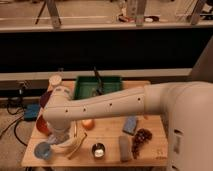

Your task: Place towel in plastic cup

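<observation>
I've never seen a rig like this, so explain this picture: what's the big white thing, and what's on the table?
The big white shape is a robot arm, seen by one camera looking down on a wooden table. Its gripper, the grasping end, points down near the picture's lower left, beside a small light-blue plastic cup and a red-orange bowl. Also on the table: a green tray, a shiny metal cup, a blue pad and an orange fruit. The gripper holds a towel.

White arm (pixel 115 102) reaching leftward from the robot's body (pixel 186 125), bent downward at the wrist (pixel 57 105); gripper (pixel 56 140) pointing down beneath the wrist, low on the left side.
</observation>
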